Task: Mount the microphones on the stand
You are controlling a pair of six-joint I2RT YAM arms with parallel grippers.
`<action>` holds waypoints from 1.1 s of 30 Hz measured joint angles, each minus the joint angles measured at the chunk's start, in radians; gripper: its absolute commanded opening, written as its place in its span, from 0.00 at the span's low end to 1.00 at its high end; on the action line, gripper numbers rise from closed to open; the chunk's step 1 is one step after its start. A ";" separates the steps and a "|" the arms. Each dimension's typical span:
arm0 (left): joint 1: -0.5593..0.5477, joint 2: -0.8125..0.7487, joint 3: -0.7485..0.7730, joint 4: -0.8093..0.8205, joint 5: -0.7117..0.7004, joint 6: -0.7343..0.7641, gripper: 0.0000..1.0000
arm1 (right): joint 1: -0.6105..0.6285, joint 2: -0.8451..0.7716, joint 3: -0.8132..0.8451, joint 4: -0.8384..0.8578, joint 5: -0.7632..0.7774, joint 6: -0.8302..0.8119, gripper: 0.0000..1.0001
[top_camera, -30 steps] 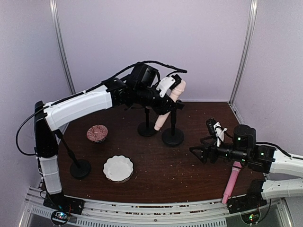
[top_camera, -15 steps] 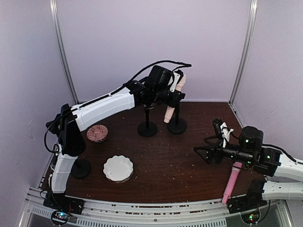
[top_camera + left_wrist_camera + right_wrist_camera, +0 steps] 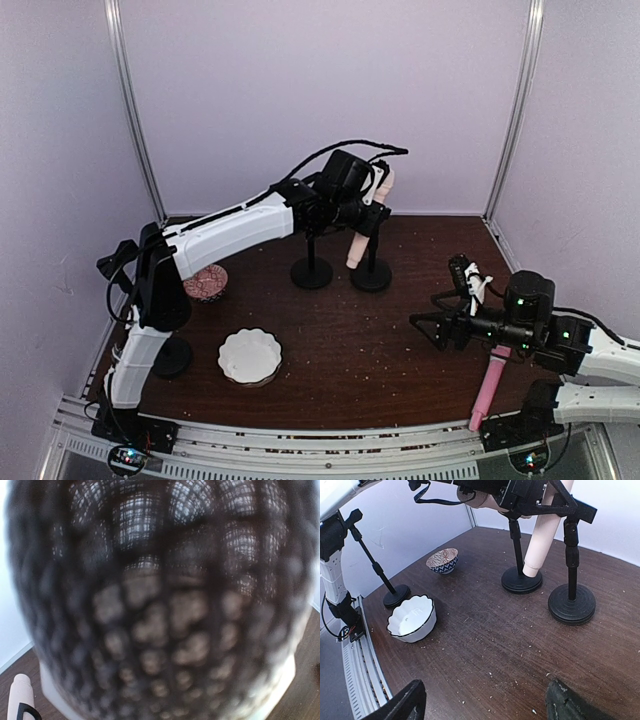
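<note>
My left gripper [image 3: 366, 205] is shut on a cream-peach microphone [image 3: 357, 243], held steeply tilted with its head up at the back of the table. Its blurred mesh head [image 3: 160, 600] fills the left wrist view and hides the fingers. The microphone [image 3: 546, 530] leans at the clip of the right-hand stand [image 3: 372, 275]; I cannot tell whether it sits in the clip. A pale cream rod end [image 3: 21, 695] with a black clip shows low in the left wrist view. A pink microphone [image 3: 490, 385] lies under my right arm. My right gripper [image 3: 432, 318] hovers open and holds nothing [image 3: 485, 700].
A second stand [image 3: 312, 272] is just left of the first, and a third [image 3: 170, 355] stands near the left arm's base. A patterned bowl [image 3: 205, 282] and a white scalloped bowl [image 3: 250, 355] sit on the left half of the brown table [image 3: 380, 350].
My left arm has stretched further back and to the right with the microphone, which now stands steeper. The right-hand stand's base sits a little further back. My right gripper has drifted slightly right.
</note>
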 measured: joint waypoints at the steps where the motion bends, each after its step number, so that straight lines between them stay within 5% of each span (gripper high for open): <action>1: 0.000 0.002 0.000 0.000 0.001 0.000 0.37 | 0.000 0.000 0.000 0.000 0.000 0.000 0.83; 15: 0.000 0.001 0.030 0.044 0.006 0.026 0.66 | 0.000 0.004 0.000 0.000 0.000 0.004 0.83; 23: 0.000 -0.027 0.016 0.061 0.014 0.076 0.69 | 0.000 0.008 0.000 0.000 0.000 0.013 0.83; 33: -0.001 -0.487 -0.240 -0.039 0.030 0.137 0.69 | 0.000 0.015 0.000 0.011 0.022 0.029 0.83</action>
